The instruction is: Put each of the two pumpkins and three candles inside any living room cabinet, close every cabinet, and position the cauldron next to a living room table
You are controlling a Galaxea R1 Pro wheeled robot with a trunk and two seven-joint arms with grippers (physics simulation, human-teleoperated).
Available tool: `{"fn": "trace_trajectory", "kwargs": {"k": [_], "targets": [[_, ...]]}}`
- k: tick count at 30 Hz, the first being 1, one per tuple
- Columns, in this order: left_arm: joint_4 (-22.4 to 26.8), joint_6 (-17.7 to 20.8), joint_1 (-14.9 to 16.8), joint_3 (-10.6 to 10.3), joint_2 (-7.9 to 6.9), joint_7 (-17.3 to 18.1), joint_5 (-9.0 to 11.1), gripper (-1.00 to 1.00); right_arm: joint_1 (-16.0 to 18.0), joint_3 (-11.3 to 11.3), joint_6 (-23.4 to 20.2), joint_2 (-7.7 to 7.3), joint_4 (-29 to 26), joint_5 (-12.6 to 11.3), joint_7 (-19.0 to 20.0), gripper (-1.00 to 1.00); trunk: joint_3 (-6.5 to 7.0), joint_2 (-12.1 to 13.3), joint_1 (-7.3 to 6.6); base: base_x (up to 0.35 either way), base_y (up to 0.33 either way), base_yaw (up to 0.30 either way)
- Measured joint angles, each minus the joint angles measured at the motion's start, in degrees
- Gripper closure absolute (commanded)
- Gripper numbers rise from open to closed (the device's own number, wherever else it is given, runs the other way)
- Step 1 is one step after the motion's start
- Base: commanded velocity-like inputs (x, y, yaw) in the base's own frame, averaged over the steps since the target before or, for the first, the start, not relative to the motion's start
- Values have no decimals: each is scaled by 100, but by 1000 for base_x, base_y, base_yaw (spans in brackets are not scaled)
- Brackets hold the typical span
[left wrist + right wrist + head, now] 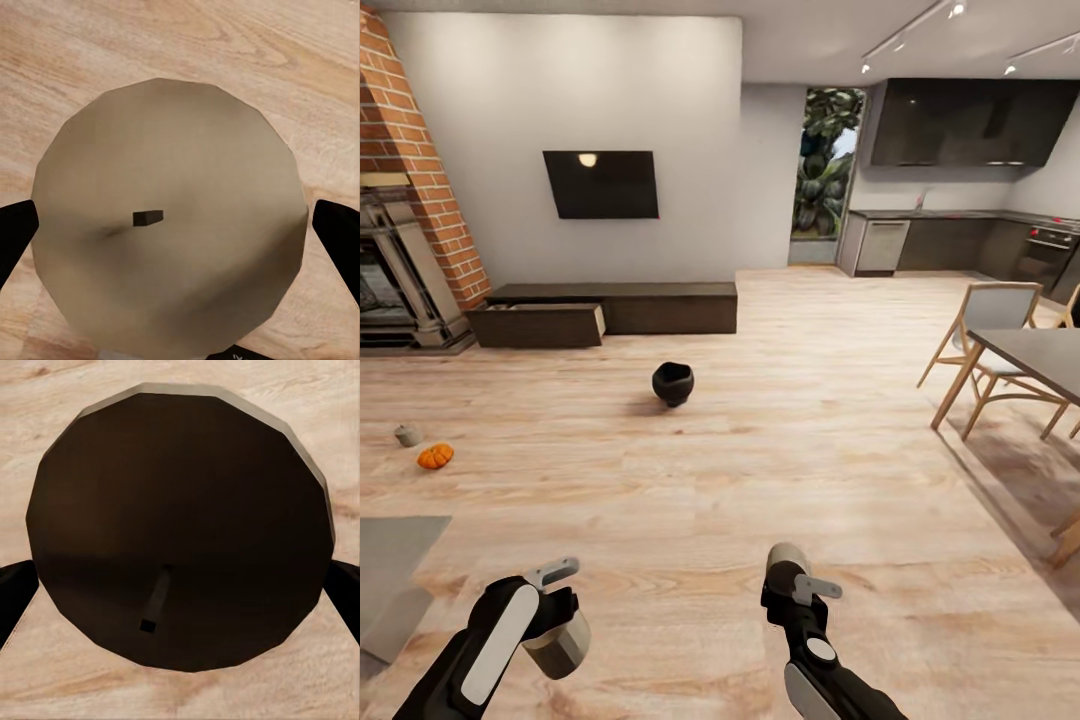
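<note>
My left gripper (560, 622) is shut on a candle (558, 645), low at the front left; the left wrist view shows that candle's pale beige top (172, 150) and wick between the two dark fingers (15, 232). A second candle (788, 560) sits in my right gripper (792, 582), which is shut on it; in the right wrist view it appears as a dark disc (180, 495). On the floor at the left lie one orange pumpkin (435, 456) and a small candle (407, 435). The black cauldron (673, 383) stands mid-floor. The long dark cabinet (660, 308) has its left drawer (540, 322) pulled open.
A brick fireplace (400, 250) stands at the far left and a TV (602, 184) hangs above the cabinet. A dining table (1035, 358) with wooden chairs (985, 330) is at the right. A grey rug corner (390, 560) lies at the near left. The kitchen units (960, 240) are behind.
</note>
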State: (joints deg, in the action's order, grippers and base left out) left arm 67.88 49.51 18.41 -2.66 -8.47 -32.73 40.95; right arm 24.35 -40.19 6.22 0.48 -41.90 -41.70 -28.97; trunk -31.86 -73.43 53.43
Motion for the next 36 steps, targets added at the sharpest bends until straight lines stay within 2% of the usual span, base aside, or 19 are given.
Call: {"fn": "trace_trajectory", "kwargs": {"k": [5,14,36], "targets": [[1,5,0,0,0,0,-11,100,0,1,-3,-2,0,-5,0,100,10,0,0,283,0,201],[-2,1,0,0,0,-1,0,100,-1,1,-9,-1,0,-13,8,100,7,0,0,290,0,13],[-7,4,0,0,0,-6,-4,100,0,-8,-24,0,0,-13,9,100,-157,0,0,291,41,124]]}}
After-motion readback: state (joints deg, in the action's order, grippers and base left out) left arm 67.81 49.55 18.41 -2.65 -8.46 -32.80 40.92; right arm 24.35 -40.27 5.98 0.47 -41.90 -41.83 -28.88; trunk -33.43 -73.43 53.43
